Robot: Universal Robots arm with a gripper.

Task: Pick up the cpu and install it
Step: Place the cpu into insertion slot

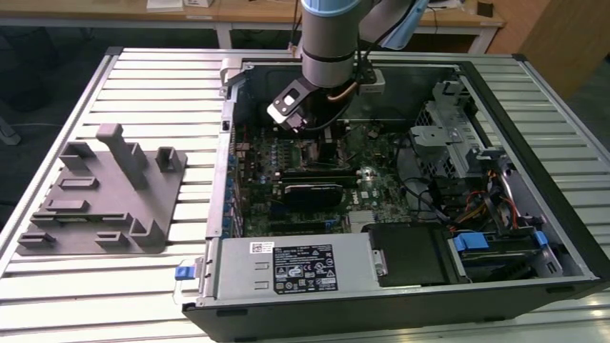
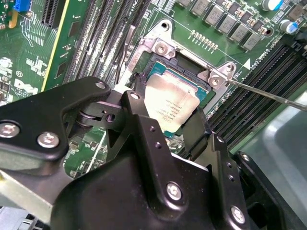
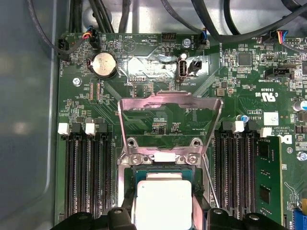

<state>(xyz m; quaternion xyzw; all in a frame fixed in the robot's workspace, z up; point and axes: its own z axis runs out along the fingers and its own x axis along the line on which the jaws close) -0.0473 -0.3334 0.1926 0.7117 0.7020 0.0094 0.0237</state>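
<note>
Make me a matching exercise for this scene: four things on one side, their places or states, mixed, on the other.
Things:
1. the cpu
2. load plate
3. coin battery
4. grey fixture

Places or states:
A. on the table, outside the computer case
B. raised open
C. in the gripper, at the socket
D. round, silvery, on the motherboard

Pairs: 1-C, 2-B, 3-D, 4-A

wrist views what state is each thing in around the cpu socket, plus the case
cpu: in the end effector, at the socket
end effector: shut on the cpu
load plate: swung up, open
socket lever: released
computer case: side panel off
</note>
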